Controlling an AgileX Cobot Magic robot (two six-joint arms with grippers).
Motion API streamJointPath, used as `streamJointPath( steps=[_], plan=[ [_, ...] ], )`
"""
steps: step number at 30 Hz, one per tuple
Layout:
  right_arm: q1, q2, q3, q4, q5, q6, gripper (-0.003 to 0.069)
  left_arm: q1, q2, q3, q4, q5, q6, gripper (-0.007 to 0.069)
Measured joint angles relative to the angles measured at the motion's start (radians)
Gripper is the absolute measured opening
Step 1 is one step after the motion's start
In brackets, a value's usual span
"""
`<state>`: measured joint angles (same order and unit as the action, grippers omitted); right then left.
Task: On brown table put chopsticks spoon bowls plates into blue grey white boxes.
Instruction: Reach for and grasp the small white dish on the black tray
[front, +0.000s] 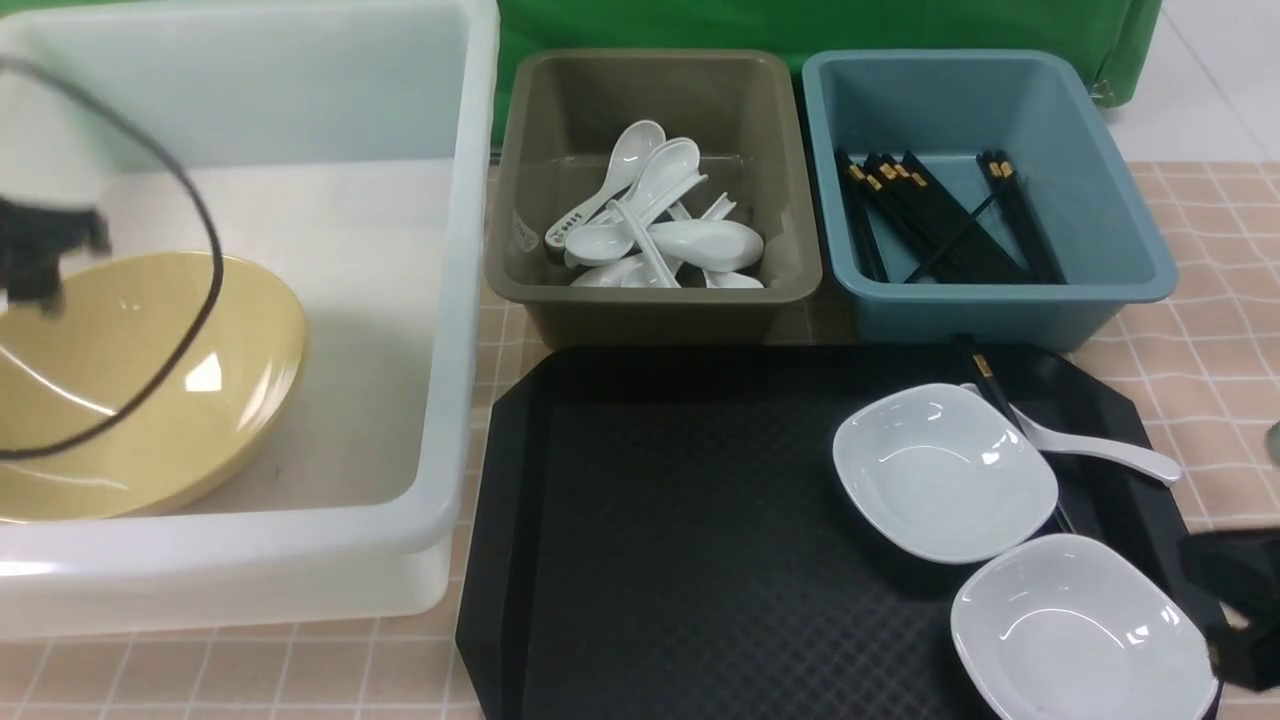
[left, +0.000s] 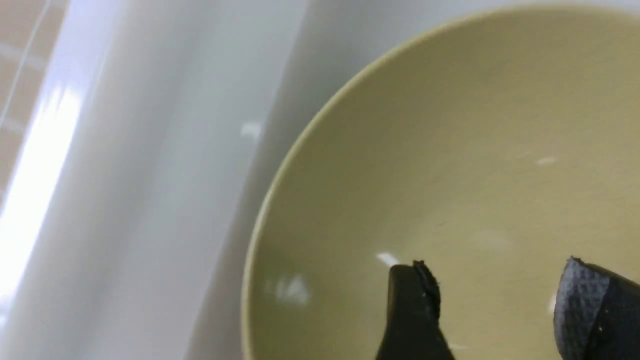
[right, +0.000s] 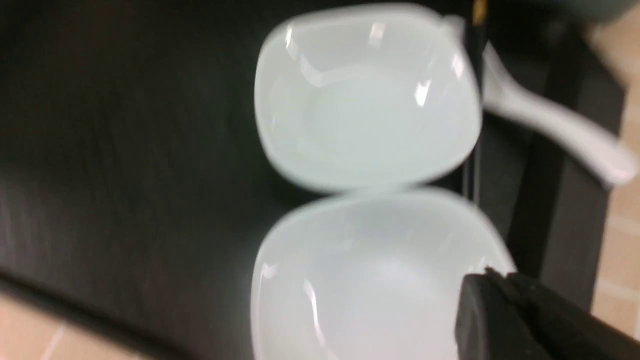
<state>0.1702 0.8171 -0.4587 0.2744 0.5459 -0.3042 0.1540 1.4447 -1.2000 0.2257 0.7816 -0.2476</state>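
Nearest, lower right: the right gripper (right: 492, 280), fingers pressed together, beside the near plate (front: 1080, 630); far plate (front: 945, 470), one spoon (front: 1100, 450) and loose chopsticks (front: 992, 385) share the black tray (front: 650, 520). Left, the spread, empty left gripper (left: 495, 275) hangs over one yellow bowl (front: 130, 400) in the white tub (front: 455, 300). Farthest, grey bin (front: 655, 315) holds heaped spoons (front: 660, 235), blue bin (front: 980, 315) bundled chopsticks (front: 930, 220).

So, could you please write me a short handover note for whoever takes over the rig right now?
Left hand open over the bowl, which lies in the tub.
Right hand shut by the near plate's rim; contact unclear.
Done: bowl; spoons in the grey bin; chopsticks in the blue bin.
To do: near plate, far plate, loose spoon, loose chopsticks, all on the tray.
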Motion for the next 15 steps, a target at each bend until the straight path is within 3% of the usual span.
streamJointPath(
  steps=[6,9,12,15],
  plan=[
    [0.000,0.209,-0.097,-0.006,0.065,-0.052,0.0367,-0.172,-0.323,0.107,-0.092,-0.196,0.056,0.0302],
    [0.000,0.329,-0.161,-0.012,0.092,-0.063,0.0465,-0.205,-0.395,0.182,-0.094,-0.249,0.064,0.0262],
    [0.000,0.461,-0.227,-0.039,0.108,-0.066,0.0531,-0.212,-0.390,0.225,-0.137,-0.218,0.099,0.0182],
    [0.000,0.566,-0.272,-0.078,0.111,-0.066,0.0545,-0.212,-0.309,0.206,-0.226,-0.103,0.208,0.0079]
  ],
)
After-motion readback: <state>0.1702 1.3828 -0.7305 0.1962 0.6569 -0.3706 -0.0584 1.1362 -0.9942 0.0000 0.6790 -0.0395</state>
